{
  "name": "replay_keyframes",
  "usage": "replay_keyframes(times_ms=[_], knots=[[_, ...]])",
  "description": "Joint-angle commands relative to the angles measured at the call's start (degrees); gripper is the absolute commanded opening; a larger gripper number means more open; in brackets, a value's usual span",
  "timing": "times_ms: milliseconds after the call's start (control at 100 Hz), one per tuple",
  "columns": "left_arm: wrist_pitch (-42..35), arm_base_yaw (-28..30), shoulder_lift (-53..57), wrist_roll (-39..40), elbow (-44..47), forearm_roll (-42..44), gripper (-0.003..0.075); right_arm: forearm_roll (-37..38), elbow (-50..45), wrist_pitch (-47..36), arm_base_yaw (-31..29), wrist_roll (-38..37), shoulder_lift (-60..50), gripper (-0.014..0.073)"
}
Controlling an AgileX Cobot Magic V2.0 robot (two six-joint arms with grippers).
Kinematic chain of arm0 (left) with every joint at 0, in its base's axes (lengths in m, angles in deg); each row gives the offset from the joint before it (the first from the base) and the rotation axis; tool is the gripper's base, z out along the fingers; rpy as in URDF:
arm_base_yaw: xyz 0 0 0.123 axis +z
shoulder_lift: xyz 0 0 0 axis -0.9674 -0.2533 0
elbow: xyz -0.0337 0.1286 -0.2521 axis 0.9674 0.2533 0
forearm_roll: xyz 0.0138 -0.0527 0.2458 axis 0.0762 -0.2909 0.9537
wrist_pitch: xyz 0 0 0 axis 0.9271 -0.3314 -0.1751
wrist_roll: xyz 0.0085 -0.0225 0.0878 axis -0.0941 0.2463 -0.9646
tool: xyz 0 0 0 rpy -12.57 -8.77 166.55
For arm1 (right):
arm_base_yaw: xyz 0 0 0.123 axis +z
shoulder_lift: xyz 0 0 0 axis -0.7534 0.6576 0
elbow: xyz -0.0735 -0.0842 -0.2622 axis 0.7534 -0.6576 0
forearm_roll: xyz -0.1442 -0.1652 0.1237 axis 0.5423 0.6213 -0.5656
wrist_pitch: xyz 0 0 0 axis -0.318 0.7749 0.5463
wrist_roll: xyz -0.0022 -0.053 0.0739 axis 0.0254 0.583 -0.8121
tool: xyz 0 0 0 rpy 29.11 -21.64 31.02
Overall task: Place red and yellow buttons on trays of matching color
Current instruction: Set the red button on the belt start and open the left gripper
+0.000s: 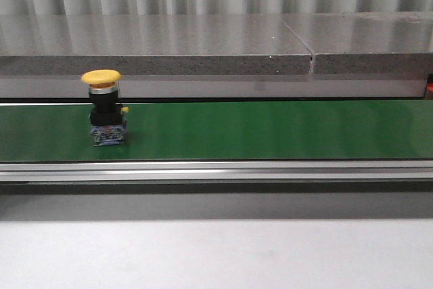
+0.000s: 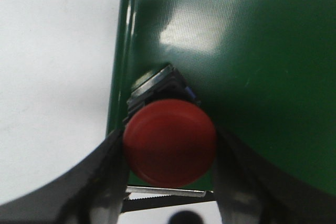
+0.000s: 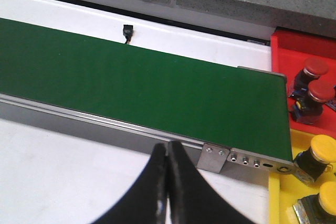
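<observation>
At the left of the green belt [image 1: 270,130] in the front view a yellow button [image 1: 103,106] stood upright, untouched and well apart from any tray, so it was still to be sorted. The left gripper [image 2: 170,182] had its fingers [image 2: 107,182] partly open around a red button [image 2: 169,141] sitting at the belt's edge, not gripped and not yet carried off. The right gripper [image 3: 167,182] was closed on nothing, hovering near the belt's rail. Farther right, the red tray [image 3: 294,43] held two red buttons [image 3: 314,80] and the yellow tray [image 3: 278,203] two yellow buttons [image 3: 321,153], so the job looked partly done.
</observation>
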Motion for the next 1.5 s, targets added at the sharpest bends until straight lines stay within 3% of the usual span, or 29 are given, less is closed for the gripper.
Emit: replay_keyframes(times_ms=[0,90,380,500,720,1050,1490], knots=[[-1.7,-0.4,2.3,-1.1,-1.5,-3.3,0.0458,0.2,1.4,-4.0,0.0,0.5,0.4,-0.0068],[-3.6,-0.4,3.0,-1.7,-1.5,-4.6,0.0535,0.2,1.4,-4.0,0.0,0.5,0.4,-0.0068],[-9.0,-4.4,9.1,-5.7,-1.5,-5.0,0.0503,0.2,1.4,-4.0,0.0,0.5,0.4,-0.0068],[-10.8,-7.9,12.1,-6.6,-1.0,-5.0,0.0378,0.2,1.4,-4.0,0.0,0.5,0.4,-0.0068],[-17.5,-13.6,19.1,-6.8,3.6,-4.8,-0.0020,0.2,1.4,-4.0,0.0,0.5,0.4,-0.0068],[-24.8,-17.1,29.7,-6.8,14.9,-4.7,-0.0020,0.2,1.4,-4.0,0.0,0.5,0.4,-0.0068],[-29.1,-17.0,50.4,-6.8,33.3,-4.7,-0.0020,0.2,1.4,-4.0,0.0,0.5,0.4,-0.0068]])
